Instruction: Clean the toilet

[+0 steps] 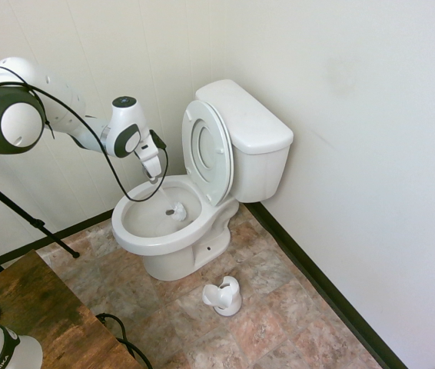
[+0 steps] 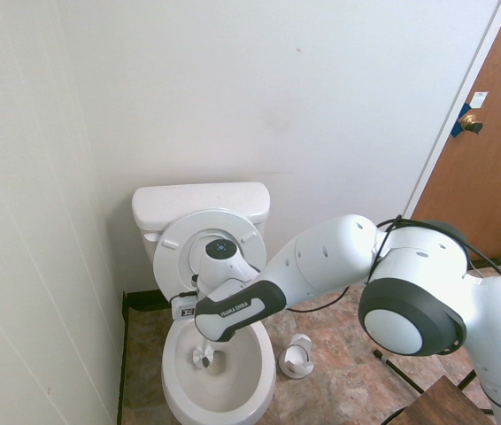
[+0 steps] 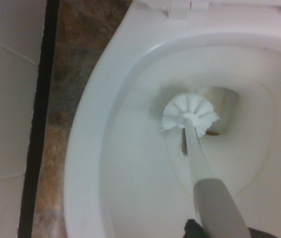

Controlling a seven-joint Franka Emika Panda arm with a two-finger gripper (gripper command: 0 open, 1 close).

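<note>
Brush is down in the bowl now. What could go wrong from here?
The gripper holds the brush only by the top of its long handle, so hard scrubbing might twist it loose.

The arm works close in front of the raised seat; a backward stroke might knock it shut onto the arm.

The bristles sit near the drain; quick strokes may splash over the toilet rim.
</note>
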